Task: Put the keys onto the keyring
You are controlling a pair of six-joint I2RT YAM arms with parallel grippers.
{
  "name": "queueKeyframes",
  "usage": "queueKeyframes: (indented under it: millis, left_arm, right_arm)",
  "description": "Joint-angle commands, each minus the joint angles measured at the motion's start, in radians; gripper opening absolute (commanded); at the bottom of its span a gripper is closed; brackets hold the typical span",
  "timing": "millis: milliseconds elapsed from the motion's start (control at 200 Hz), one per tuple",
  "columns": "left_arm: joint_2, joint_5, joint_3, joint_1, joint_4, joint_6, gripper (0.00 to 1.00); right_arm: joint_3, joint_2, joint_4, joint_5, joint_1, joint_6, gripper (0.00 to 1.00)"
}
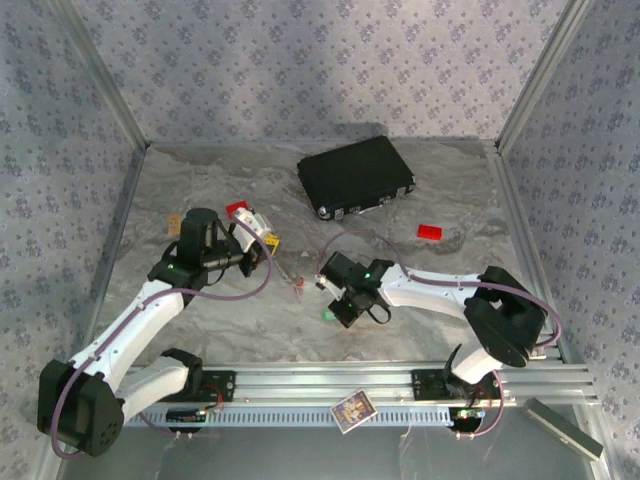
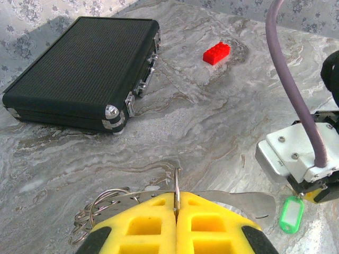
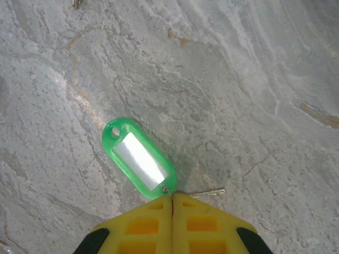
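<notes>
The green key [image 3: 139, 159] lies on the marble table [image 3: 254, 79], its short metal blade [image 3: 209, 193] sticking out to the right. My right gripper [image 3: 172, 197] is shut on it where tag and blade join. From above, the green key [image 1: 327, 315] shows at the right gripper [image 1: 335, 308]. My left gripper [image 2: 176, 203] is shut on the keyring [image 2: 176, 182], a thin metal ring standing on edge between the yellow fingers [image 2: 143, 222], with wire loops [image 2: 92, 214] hanging left. In the top view the left gripper [image 1: 266, 240] is at mid-left. The keyring's tiny reddish end hangs between the arms.
A black case [image 1: 356, 177] lies at the back centre, also seen as the black case [image 2: 79, 69]. One red block [image 1: 429, 232] sits right of centre and another red block [image 1: 237, 209] behind the left arm. A small card [image 1: 351, 409] rests on the front rail.
</notes>
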Motion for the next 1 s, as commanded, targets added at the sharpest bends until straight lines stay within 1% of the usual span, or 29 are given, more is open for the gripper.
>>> queueKeyframes:
  millis: [0, 95, 270, 320, 405, 565, 645, 760, 994]
  left_arm:
    - [-0.007, 0.031, -0.004, -0.002, 0.037, 0.018, 0.0]
    - [-0.006, 0.031, -0.003, -0.002, 0.036, 0.019, 0.0]
    - [-0.007, 0.029, -0.003, -0.002, 0.035, 0.019, 0.0]
    - [-0.007, 0.03, -0.003, -0.002, 0.034, 0.02, 0.0]
    - [-0.007, 0.029, -0.002, -0.002, 0.035, 0.02, 0.0]
    - [-0.008, 0.031, -0.001, -0.002, 0.034, 0.02, 0.0]
    - [-0.009, 0.03, -0.002, -0.002, 0.035, 0.019, 0.0]
    - [-0.009, 0.031, -0.002, -0.002, 0.035, 0.019, 0.0]
    - [-0.007, 0.03, -0.001, -0.001, 0.036, 0.02, 0.0]
  right_arm:
    - [-0.007, 0.025, 0.0, 0.004, 0.008, 0.026, 0.01]
    - [-0.009, 0.039, 0.01, -0.011, 0.009, 0.029, 0.03]
    - [-0.012, 0.045, 0.02, -0.03, 0.008, 0.033, 0.09]
    - [-0.013, 0.043, 0.023, -0.037, 0.008, 0.035, 0.13]
    - [-0.019, 0.031, 0.021, -0.038, 0.005, 0.041, 0.24]
    - [-0.043, -0.001, 0.033, -0.049, -0.008, 0.059, 0.34]
    - [-0.055, -0.008, 0.04, -0.055, -0.019, 0.07, 0.35]
    - [-0.066, -0.01, 0.052, -0.072, -0.023, 0.08, 0.35]
    - [-0.057, -0.007, 0.064, -0.094, -0.024, 0.081, 0.33]
